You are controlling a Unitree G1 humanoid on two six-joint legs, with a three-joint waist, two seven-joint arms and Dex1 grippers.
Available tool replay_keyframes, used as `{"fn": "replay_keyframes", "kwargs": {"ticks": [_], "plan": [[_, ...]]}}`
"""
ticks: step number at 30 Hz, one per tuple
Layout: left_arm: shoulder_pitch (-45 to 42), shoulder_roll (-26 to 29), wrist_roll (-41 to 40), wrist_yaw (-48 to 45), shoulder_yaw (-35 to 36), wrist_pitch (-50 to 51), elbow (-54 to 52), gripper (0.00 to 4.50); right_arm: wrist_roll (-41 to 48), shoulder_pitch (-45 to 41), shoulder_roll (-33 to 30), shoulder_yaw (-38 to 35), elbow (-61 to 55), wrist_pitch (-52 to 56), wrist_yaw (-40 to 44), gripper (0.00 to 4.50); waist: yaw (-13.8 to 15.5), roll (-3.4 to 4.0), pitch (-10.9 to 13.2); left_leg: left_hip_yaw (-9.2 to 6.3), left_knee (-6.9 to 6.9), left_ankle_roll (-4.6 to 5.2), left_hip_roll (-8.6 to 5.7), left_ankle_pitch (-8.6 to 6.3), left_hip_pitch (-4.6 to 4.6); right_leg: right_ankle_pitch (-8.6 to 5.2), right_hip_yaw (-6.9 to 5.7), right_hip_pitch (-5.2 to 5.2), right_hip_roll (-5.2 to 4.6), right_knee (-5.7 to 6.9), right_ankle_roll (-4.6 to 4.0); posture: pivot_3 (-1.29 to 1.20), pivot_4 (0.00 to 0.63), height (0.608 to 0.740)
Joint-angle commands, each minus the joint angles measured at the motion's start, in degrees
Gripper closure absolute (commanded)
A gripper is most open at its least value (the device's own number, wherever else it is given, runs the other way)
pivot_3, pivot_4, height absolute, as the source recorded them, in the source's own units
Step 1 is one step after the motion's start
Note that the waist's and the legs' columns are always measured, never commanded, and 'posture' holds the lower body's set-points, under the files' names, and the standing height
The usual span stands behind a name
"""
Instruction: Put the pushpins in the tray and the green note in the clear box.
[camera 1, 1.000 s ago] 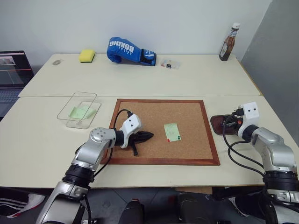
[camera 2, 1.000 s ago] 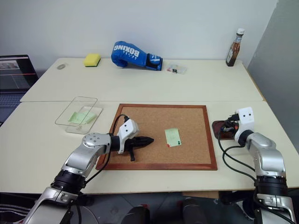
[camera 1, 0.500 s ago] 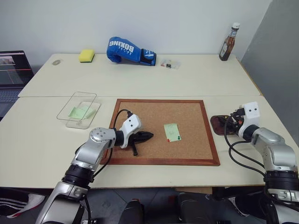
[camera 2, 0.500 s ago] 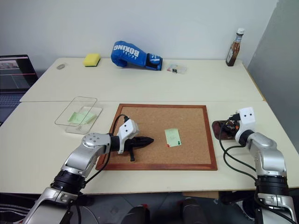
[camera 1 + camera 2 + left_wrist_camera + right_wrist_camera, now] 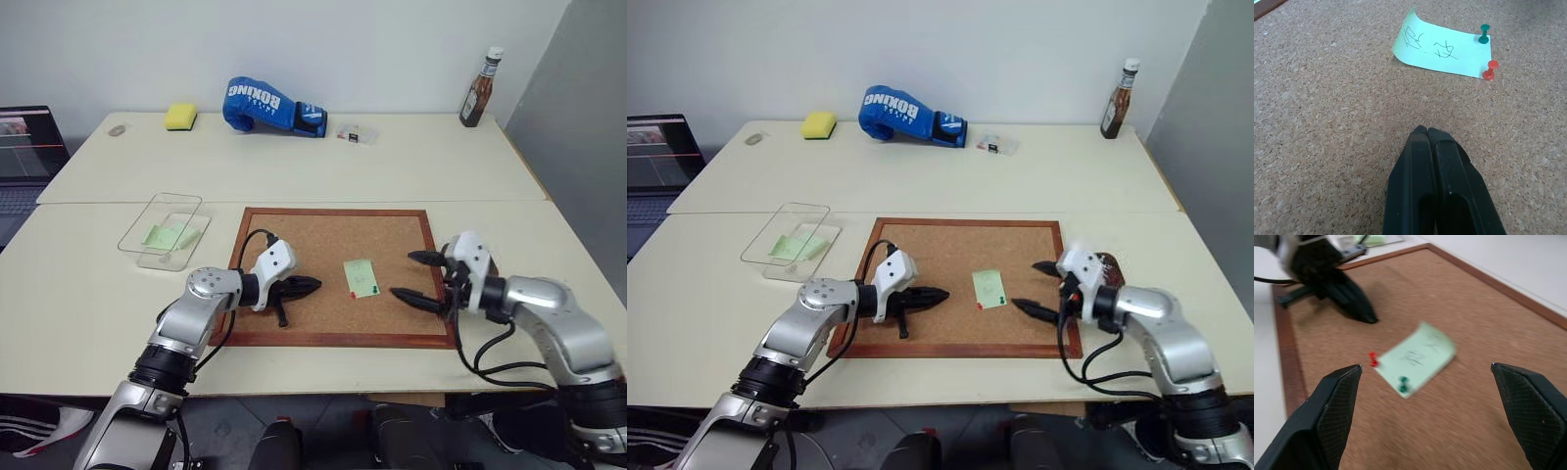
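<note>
The green note (image 5: pixel 361 277) lies on the cork board, held by a red pushpin (image 5: pixel 1490 70) and a green pin (image 5: pixel 1484 33) at one edge. My left gripper (image 5: pixel 315 284) rests shut on the cork just left of the note, holding nothing. My right gripper (image 5: pixel 403 275) stands open over the board's right side, its fingertips facing the note (image 5: pixel 1418 357) and the red pushpin (image 5: pixel 1373 358). The dark tray (image 5: pixel 1110 262) peeks out behind my right wrist, mostly hidden. The clear box (image 5: pixel 179 195) sits at the left with a green slip (image 5: pixel 162 235) inside.
The wood-framed cork board (image 5: pixel 294 235) fills the table's middle. A blue boxing glove (image 5: pixel 265 106), a yellow sponge (image 5: pixel 181 117), a tiny clear case (image 5: pixel 357 133) and a sauce bottle (image 5: pixel 477 90) stand along the far table. A laptop (image 5: pixel 24 147) sits at the far left.
My right gripper has swung left from the tray onto the board's right side, turned toward the note and opened wide. The left arm has not moved.
</note>
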Motion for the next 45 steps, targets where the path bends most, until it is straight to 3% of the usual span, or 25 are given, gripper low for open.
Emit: {"fn": "replay_keyframes", "kwargs": {"ticks": [1, 12, 15, 22, 35, 45], "plan": [[2.3, 0.6, 2.1, -0.6, -2.6, 2.7, 1.7, 4.5, -2.7, -3.5, 3.0, 3.6, 4.5, -5.9, 1.5, 0.01, -0.1, 0.0, 0.0, 0.01, 0.0, 0.0, 0.0, 0.0, 0.0, 0.0, 0.01, 0.0, 0.0, -0.02, 0.0, 0.0, 0.15, 0.74], [3.0, 1.0, 2.2, -0.3, -2.7, 3.1, 0.4, 4.5, -5.4, -4.6, 7.9, 8.2, 11.9, -12.0, 3.4, 0.01, 0.1, 0.0, 0.0, -0.04, -0.16, 0.0, 0.0, 0.0, 0.02, -0.01, -0.03, -0.03, 0.0, 0.01, -0.02, 0.0, 0.15, 0.74], [3.4, 1.1, 2.2, -0.2, -2.7, 3.3, -0.2, 4.5, -6.1, -3.9, 7.7, 8.1, 13.6, -13.4, 3.8, 0.44, 0.1, 0.0, 0.0, -0.04, -0.16, 0.0, 0.0, 0.0, 0.03, -0.03, -0.04, -0.03, 0.0, 0.02, -0.04, 0.0, 0.15, 0.74], [3.3, 1.1, 2.0, -0.2, -2.9, 3.5, -0.5, 4.5, -6.8, -4.1, 7.4, 6.9, 16.4, -14.0, 3.1, 1.97, 0.0, 0.0, 0.0, -0.04, -0.19, 0.0, 0.0, 0.0, 0.03, -0.03, -0.03, -0.03, 0.0, 0.02, -0.05, 0.0, 0.15, 0.74], [2.7, 1.0, 2.0, -0.7, -3.2, 3.5, -0.4, 4.5, -6.3, -4.8, 8.5, 5.7, 16.8, -13.6, 2.4, 4.4, 0.0, 0.0, 0.0, -0.03, -0.2, 0.0, 0.0, 0.0, 0.04, -0.03, -0.03, -0.03, 0.0, 0.02, -0.05, 0.0, 0.15, 0.74], [2.8, 1.2, 1.9, -1.0, -3.4, 3.7, -0.5, 4.5, -5.5, -5.6, 8.9, 4.0, 13.8, -13.3, 0.7, 4.47, 0.0, 0.0, 0.0, -0.03, -0.21, 0.0, 0.0, 0.0, 0.05, -0.03, -0.02, -0.03, 0.01, 0.04, -0.05, 0.0, 0.15, 0.74]]}}
